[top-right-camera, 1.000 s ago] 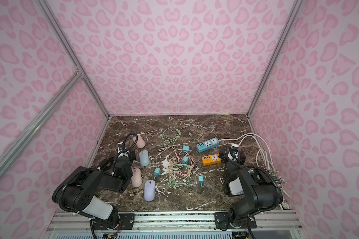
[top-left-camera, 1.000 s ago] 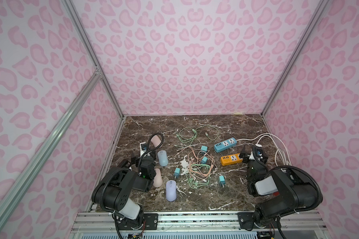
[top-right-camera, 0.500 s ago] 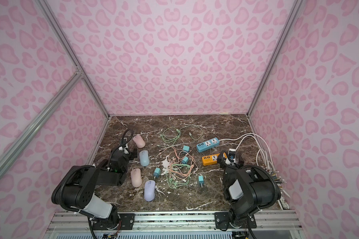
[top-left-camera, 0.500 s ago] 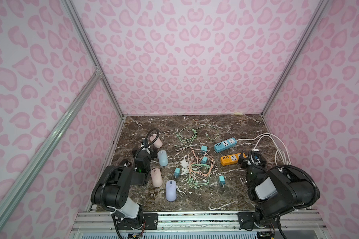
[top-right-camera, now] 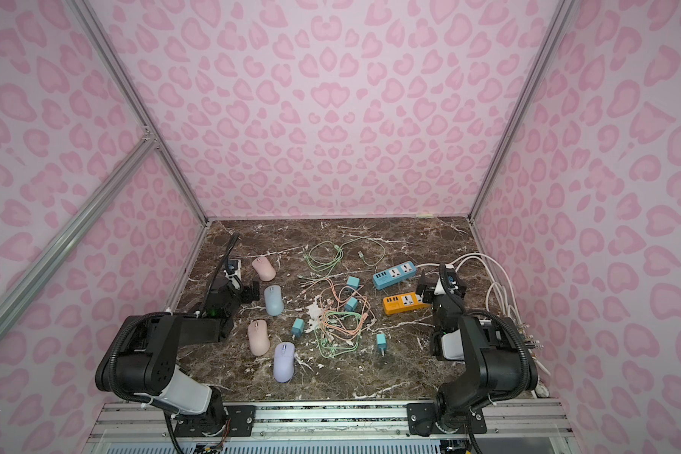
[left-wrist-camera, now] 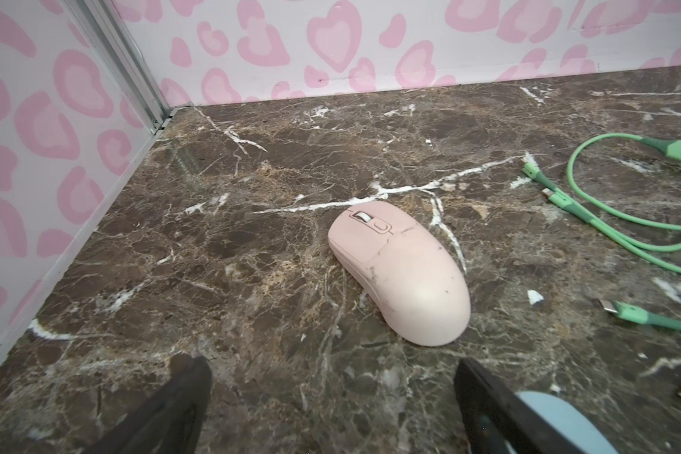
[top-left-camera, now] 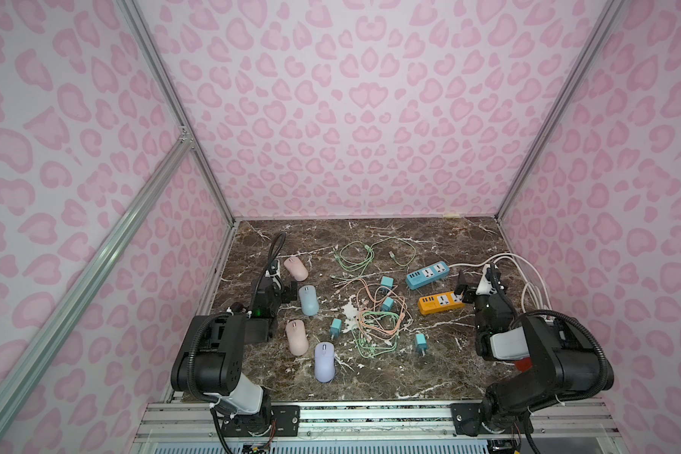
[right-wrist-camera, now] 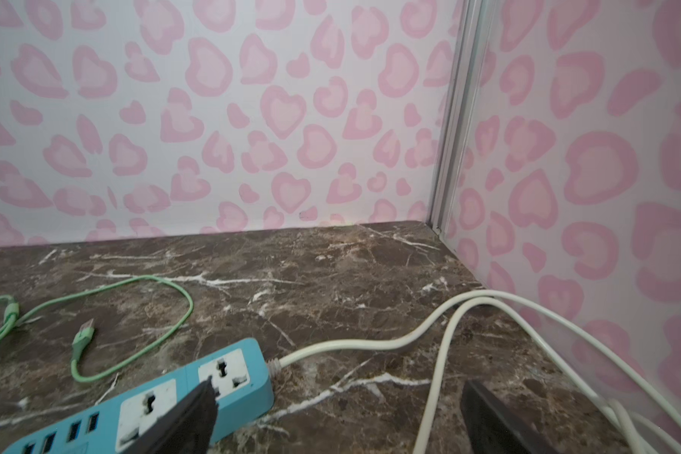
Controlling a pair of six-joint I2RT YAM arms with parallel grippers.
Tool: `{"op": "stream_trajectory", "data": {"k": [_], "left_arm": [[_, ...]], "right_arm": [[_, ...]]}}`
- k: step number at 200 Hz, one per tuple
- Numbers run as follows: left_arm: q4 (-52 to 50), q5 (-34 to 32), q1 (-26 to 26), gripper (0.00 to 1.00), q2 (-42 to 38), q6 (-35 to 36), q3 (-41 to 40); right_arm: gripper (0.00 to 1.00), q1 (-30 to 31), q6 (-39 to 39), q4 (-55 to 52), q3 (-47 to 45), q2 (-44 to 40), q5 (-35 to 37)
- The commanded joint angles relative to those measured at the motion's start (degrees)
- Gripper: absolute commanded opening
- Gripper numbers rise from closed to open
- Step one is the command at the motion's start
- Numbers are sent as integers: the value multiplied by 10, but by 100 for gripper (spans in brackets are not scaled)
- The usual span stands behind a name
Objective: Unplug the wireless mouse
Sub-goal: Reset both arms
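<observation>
Jaws of left gripper (left-wrist-camera: 327, 365) stand apart, empty, just left of blue mouse (top-left-camera: 308, 300). Pink mouse (left-wrist-camera: 400, 271) lies just beyond blue mouse, dead ahead of those jaws, rear end toward them and long axis skewed. No cable shows at it. Right gripper (right-wrist-camera: 339, 387), likewise apart, sits well right of blue mouse, so left arm is judged nearer.

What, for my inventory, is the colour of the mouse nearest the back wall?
Pale pink plastic mouse; clearest in the left wrist view.
</observation>
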Motion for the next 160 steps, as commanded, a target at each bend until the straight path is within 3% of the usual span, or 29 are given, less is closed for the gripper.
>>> {"op": "stream_trajectory", "data": {"k": [1,15,31,43,57,160], "left_arm": [[97,121,1,99,-15,47,-54],[151,137,1,99,-4,45,-71],[-13,90,16,99,2,13,19],[21,94,31,99,0,-7,1],[7,67,21,99,4,-3,9],[4,67,20,99,1,-2,8]], "right_arm": [[100,13,-47,51,-35,-23,-88],[100,24,-54,89,-54,-14,-66],[100,11,-14,14,3,5,-43],[100,-12,2,-41,25,-2,-57],[100,-7,-1,-14,17,5,-49],[100,3,-10,-19,13,-4,-34]]}}
